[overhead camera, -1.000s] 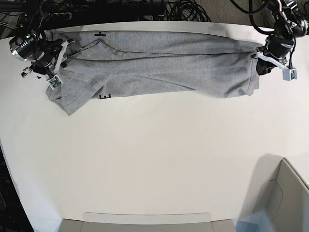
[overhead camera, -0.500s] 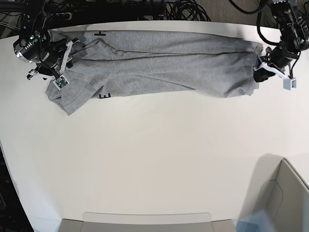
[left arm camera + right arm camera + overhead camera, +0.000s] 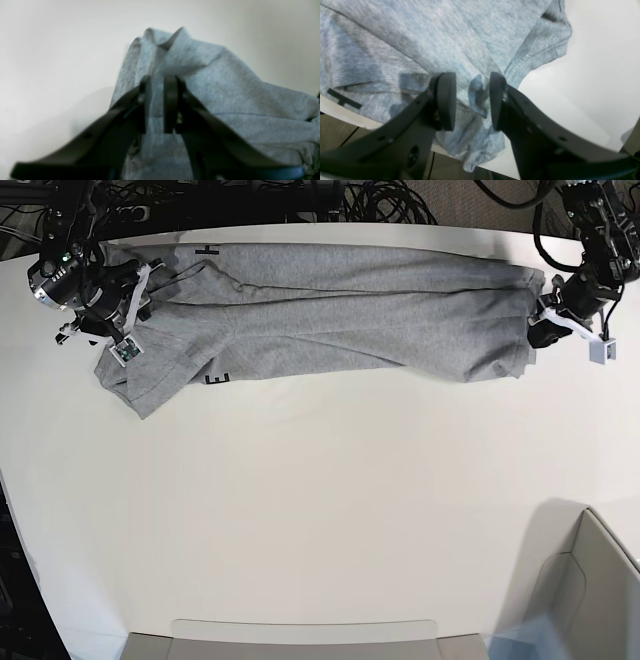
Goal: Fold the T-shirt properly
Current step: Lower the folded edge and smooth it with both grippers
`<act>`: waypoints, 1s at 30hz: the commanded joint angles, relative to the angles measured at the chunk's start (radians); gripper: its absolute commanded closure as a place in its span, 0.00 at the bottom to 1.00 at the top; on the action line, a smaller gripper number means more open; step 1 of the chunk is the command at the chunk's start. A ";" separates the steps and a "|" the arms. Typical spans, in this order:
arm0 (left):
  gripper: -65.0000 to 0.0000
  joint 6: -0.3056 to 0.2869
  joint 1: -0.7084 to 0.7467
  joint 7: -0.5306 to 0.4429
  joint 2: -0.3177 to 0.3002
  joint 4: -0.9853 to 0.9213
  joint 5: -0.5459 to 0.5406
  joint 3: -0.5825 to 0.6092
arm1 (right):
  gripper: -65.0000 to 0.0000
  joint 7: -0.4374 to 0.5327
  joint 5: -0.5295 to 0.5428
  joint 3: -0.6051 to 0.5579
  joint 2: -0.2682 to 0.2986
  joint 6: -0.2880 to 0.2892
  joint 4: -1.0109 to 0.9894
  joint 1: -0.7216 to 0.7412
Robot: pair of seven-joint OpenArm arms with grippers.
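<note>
Both tools work opposite ends of the T-shirt on the counter: the right tool stands open over a raised fold, while the left tool has a narrow gap with cloth between, grip uncertain, so the next move calls for a confirmed pinch at each end before folding across.

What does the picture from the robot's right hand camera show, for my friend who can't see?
A grey T-shirt lies crumpled on a white table. The robot's right gripper is open, with a small fold of the shirt between its two black fingers.

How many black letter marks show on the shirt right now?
2. One sits at the shirt's far edge near the right tool: mark. The other is on the near edge below it: mark. Folds may hide more lettering.
</note>
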 commanded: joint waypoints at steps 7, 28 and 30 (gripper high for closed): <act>0.67 -0.001 0.004 -0.001 -0.023 0.098 -0.016 0.001 | 0.66 0.009 0.004 0.003 0.014 0.018 0.017 -0.001; 0.70 0.001 0.004 -0.133 -0.086 -0.117 0.166 0.190 | 0.66 0.009 0.004 0.003 0.024 0.018 0.019 -0.001; 0.70 0.001 0.004 -0.133 -0.089 -0.104 0.168 0.189 | 0.66 0.009 0.004 0.001 0.028 0.018 0.019 0.001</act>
